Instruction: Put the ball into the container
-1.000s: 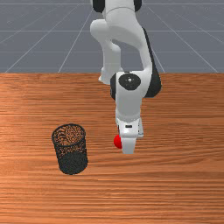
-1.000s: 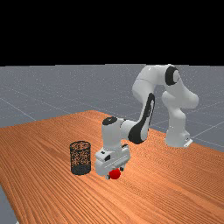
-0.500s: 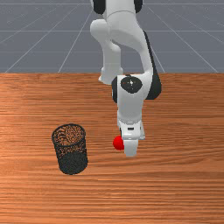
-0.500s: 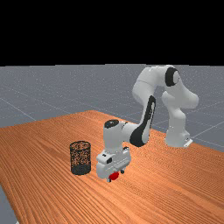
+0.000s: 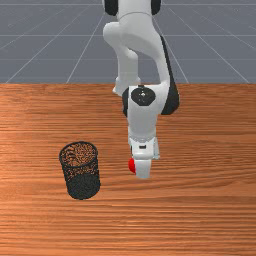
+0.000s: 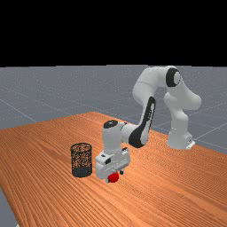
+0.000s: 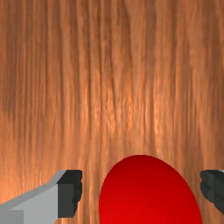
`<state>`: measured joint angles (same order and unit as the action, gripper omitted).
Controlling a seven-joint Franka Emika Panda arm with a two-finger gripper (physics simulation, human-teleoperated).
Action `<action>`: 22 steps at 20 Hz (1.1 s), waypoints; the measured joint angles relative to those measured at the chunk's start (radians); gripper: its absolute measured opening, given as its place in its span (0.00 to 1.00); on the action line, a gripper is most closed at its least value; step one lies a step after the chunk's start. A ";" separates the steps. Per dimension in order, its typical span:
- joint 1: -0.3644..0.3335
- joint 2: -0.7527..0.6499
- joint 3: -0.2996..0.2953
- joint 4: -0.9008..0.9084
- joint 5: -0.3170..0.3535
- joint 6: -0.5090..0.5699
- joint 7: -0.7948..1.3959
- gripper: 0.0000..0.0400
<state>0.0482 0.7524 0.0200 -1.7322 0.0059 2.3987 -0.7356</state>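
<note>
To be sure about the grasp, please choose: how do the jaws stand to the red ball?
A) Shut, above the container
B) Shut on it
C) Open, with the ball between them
C: in the wrist view the jaws stand apart, with a gap on each side of the red ball.

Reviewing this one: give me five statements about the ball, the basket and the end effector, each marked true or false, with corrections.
1. The basket stands toward the front view's left from the ball. True.
2. The ball is inside the basket. False: it is outside, under the end effector.
3. The end effector's two fingers stand apart, with the ball between them. True.
4. Both fingers touch the ball. False: the wrist view shows a gap on each side.
5. The basket lies on its side. False: it stands upright.
</note>
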 joint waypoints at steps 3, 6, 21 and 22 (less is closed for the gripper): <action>-0.010 -0.006 -0.003 -0.015 0.002 0.023 -0.006 1.00; -0.017 -0.074 -0.003 -0.037 0.001 -0.017 -0.017 0.69; -0.020 -0.258 -0.006 -0.118 0.001 -0.050 -0.012 0.69; -0.020 -0.278 -0.006 -0.117 0.001 -0.068 -0.012 0.69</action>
<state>0.0280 0.4742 0.0142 -1.8487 0.0074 2.3306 -0.7475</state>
